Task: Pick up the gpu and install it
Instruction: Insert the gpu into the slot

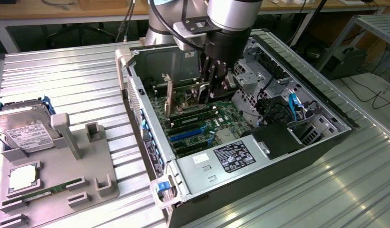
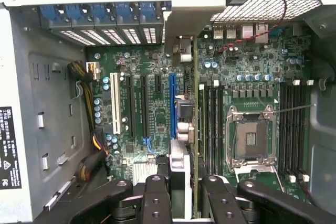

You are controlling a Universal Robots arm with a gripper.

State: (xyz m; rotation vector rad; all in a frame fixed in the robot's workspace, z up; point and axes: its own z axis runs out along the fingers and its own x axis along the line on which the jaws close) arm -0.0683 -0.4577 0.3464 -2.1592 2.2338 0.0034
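Note:
The gpu (image 1: 185,100) stands on edge inside the open computer case (image 1: 322,102), just above the green motherboard (image 1: 211,124). My gripper (image 1: 208,91) is shut on its upper edge. In the wrist view the gpu (image 2: 195,108) appears edge-on as a thin line between my two black fingers (image 2: 157,198), and the gripper (image 2: 188,199) is closed around it. The card's silver bracket end (image 2: 179,48) points at the case's rear slot openings. The card lies between the blue slot (image 2: 172,103) and the memory slots (image 2: 210,124). Whether its lower edge touches a slot I cannot tell.
Around the card are the case walls, the power supply (image 1: 239,154), the drive cage (image 1: 258,78) and blue cables (image 1: 293,104). The bare processor socket (image 2: 251,140) sits beside the memory slots. At the exterior view's left, a grey holder (image 1: 87,173) carries a hard drive (image 1: 24,130) and a memory stick (image 1: 39,194).

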